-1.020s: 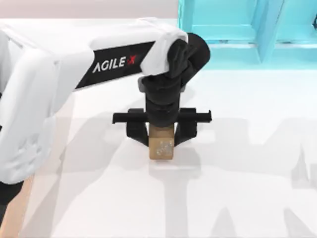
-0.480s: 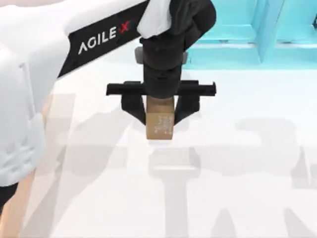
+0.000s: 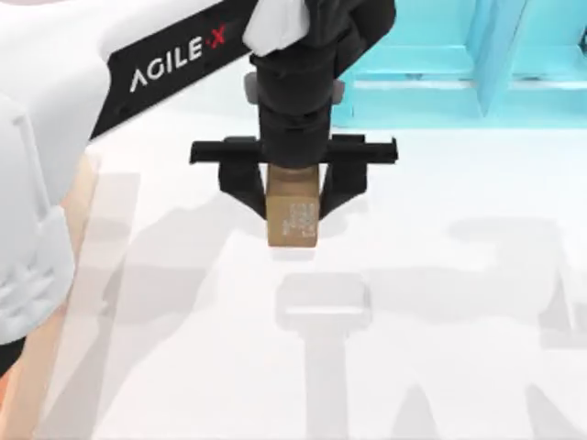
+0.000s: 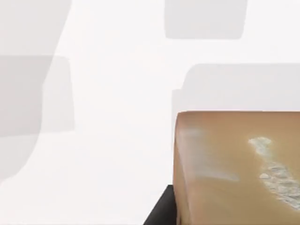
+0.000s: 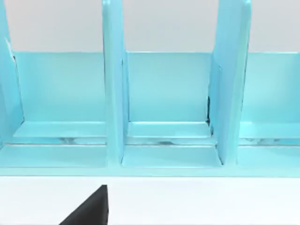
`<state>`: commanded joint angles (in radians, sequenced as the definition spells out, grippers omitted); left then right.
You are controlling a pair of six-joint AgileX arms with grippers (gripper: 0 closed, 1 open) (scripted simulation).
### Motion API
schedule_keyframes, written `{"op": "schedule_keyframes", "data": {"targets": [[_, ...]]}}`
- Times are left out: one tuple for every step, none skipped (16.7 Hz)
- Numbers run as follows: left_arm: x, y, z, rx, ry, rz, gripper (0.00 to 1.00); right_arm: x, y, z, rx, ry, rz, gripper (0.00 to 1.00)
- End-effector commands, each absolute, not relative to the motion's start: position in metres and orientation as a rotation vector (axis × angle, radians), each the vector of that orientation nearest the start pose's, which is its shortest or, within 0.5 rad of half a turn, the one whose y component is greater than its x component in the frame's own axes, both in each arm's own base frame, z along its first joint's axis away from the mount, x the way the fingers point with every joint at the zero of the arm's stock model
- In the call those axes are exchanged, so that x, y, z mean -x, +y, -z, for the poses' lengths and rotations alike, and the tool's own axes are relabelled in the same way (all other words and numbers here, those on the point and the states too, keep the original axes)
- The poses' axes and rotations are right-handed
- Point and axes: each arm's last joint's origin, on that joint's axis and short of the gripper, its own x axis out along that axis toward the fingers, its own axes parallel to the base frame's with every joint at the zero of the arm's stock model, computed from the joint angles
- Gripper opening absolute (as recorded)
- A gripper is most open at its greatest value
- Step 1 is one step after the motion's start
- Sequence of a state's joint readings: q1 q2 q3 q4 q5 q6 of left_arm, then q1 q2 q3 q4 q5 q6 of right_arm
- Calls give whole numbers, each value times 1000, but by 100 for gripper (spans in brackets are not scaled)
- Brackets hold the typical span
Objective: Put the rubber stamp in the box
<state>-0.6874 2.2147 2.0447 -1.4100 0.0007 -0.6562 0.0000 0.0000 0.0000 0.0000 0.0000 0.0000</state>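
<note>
While it hangs above the white desk, my left tool pinches the small tan-brown rubber stamp.

The white tabletop lies open across its middle and right side, marked by soft grey shadows. Above it hangs the left end effector, its fingers clamped on the stamp, which is lifted clear of the surface, with open air all around it. A turquoise frame of upright dividers stands along the far edge. A strip of the box lies at the left edge under the left arm.
</note>
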Motion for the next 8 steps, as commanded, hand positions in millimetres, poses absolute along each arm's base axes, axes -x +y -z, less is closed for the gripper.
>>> {"op": "schedule_keyframes", "data": {"targets": [[-344, -263, -231, -25, 1579, 10, 0, -106, -1, -160, 0, 0, 0, 100], [-350, -250, -233, -26, 1582, 10, 0, -106, -1, -160, 0, 0, 0, 100], [-357, -233, -235, -25, 1583, 10, 0, -106, -1, -160, 0, 0, 0, 100], [-364, -212, -238, -23, 1584, 10, 0, -106, -1, -160, 0, 0, 0, 100], [-372, -189, -241, -20, 1585, 9, 0, -106, -1, -160, 0, 0, 0, 100], [-378, -163, -244, -18, 1586, 8, 0, -106, -1, -160, 0, 0, 0, 100], [-382, -135, -247, -18, 1589, 8, 0, -106, -1, -160, 0, 0, 0, 100], [-384, -106, -250, -19, 1593, 8, 0, -106, -1, -160, 0, 0, 0, 100]]}}
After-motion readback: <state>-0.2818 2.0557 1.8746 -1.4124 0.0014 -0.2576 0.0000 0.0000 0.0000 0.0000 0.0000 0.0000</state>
